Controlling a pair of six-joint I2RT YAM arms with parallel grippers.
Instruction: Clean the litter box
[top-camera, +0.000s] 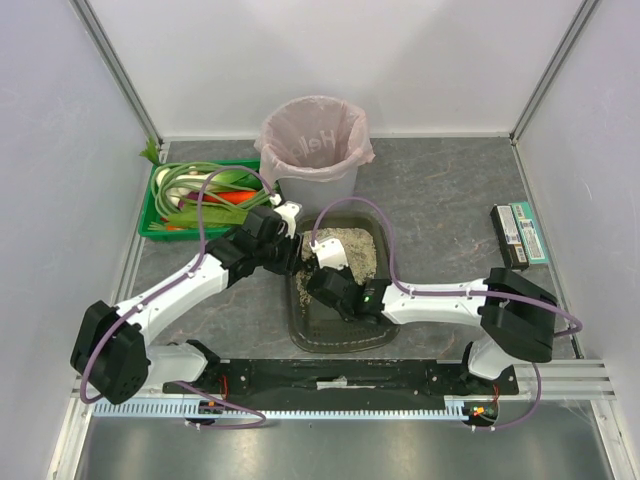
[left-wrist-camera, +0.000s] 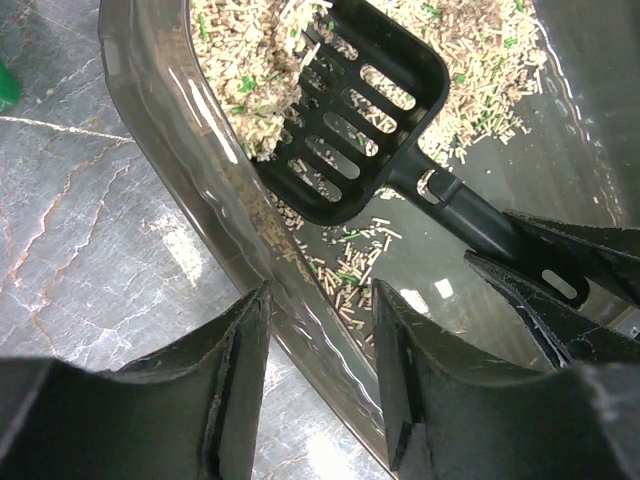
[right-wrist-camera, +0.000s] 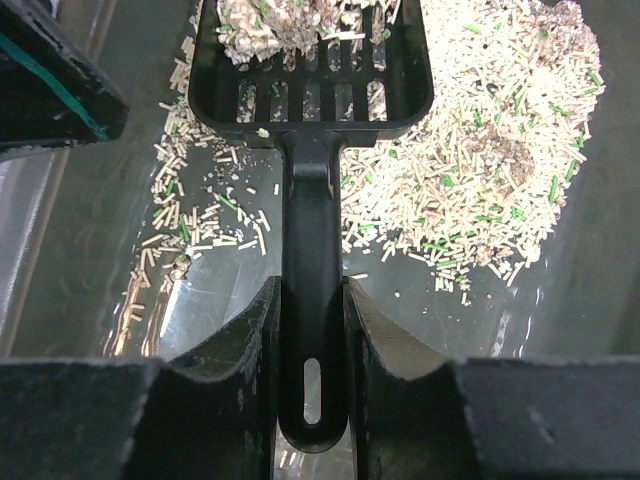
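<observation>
The dark olive-grey litter box (top-camera: 335, 338) lies in the middle of the table with beige litter (right-wrist-camera: 480, 150) heaped at its far end. My right gripper (right-wrist-camera: 310, 300) is shut on the handle of a black slotted scoop (right-wrist-camera: 312, 90). The scoop holds some clumped litter and rests low in the box by the left wall. My left gripper (left-wrist-camera: 318, 300) straddles the box's left rim (left-wrist-camera: 200, 180), one finger outside and one inside, open around it. The scoop (left-wrist-camera: 350, 120) lies just beyond it. In the top view both grippers meet at the box's far left (top-camera: 300, 255).
A grey bin with a pink bag (top-camera: 312, 150) stands just behind the litter box. A green crate of vegetables (top-camera: 200, 200) is at the back left. Two flat boxes (top-camera: 520, 235) lie at the right. White walls enclose the table.
</observation>
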